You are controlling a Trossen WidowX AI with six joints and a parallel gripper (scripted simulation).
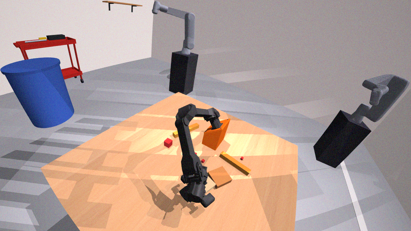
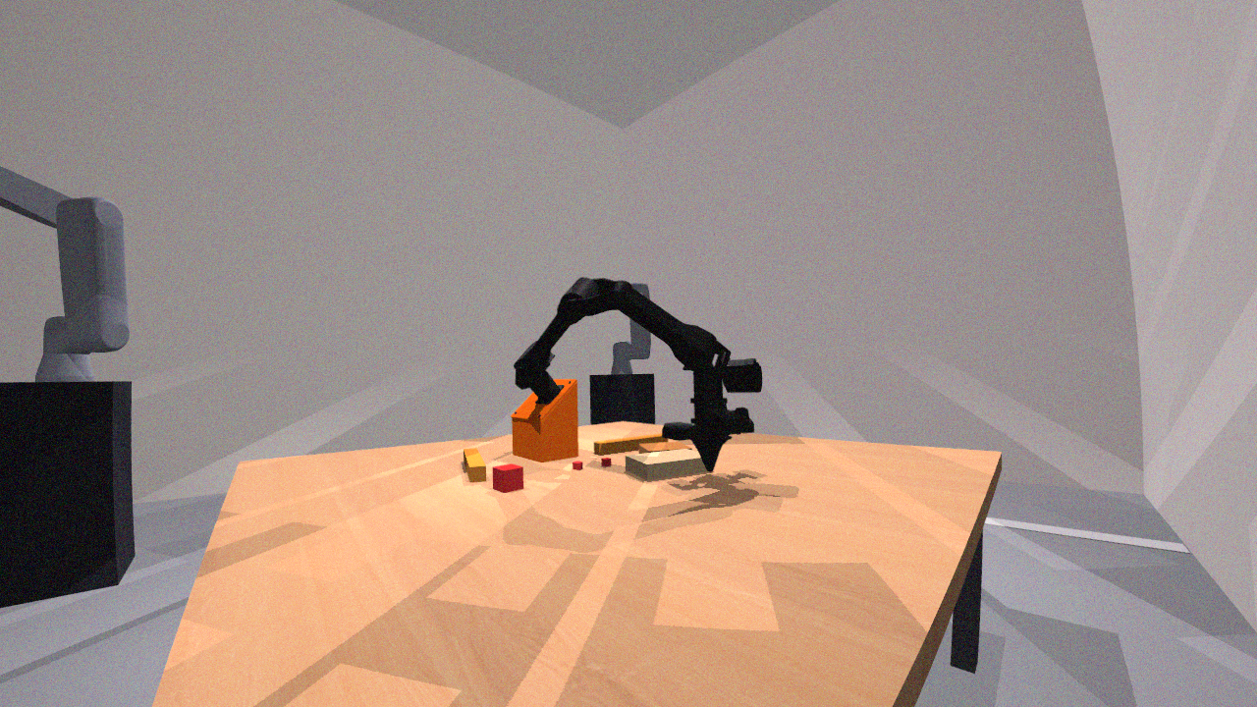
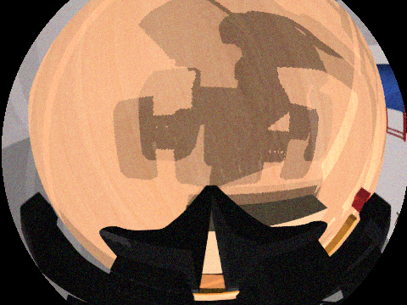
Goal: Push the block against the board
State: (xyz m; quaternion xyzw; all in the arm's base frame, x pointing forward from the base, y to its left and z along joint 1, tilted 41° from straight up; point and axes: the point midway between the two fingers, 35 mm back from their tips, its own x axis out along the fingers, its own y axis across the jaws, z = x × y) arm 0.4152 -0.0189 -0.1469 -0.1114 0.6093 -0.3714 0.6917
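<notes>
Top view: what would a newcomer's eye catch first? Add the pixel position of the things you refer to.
Probably the black arm (image 1: 186, 140) (image 2: 650, 320), arching from the orange wedge-shaped base (image 1: 211, 139) (image 2: 544, 435) over the wooden table (image 1: 115, 183) (image 2: 439, 632). Next, the big blue bin (image 1: 40, 94) on the left, with a red cart (image 1: 48, 44) behind it. On the table, a red cube (image 1: 168, 142) (image 2: 508, 478) (image 3: 361, 200) stands out left of the arm.

Block (image 1: 219, 176) orange-brown; board (image 1: 210, 185) (image 2: 665, 465) (image 3: 292, 209) pale, perhaps cream; cube (image 1: 168, 142) (image 2: 508, 478) (image 3: 361, 200) red.

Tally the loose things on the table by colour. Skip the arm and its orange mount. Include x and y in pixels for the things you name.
Large red cube (image 1: 168, 142) (image 2: 508, 478) (image 3: 361, 200): 1
Small red cubes (image 1: 241, 158) (image 2: 577, 465): 3, one partly hidden
Yellow bars (image 1: 235, 163) (image 2: 474, 463) (image 3: 341, 235): 2
Orange-brown square block (image 1: 220, 177) (image 2: 665, 447) (image 3: 212, 281): 1
Pale beige board (image 1: 210, 184) (image 2: 663, 465) (image 3: 284, 208): 1
Total: 8
</notes>
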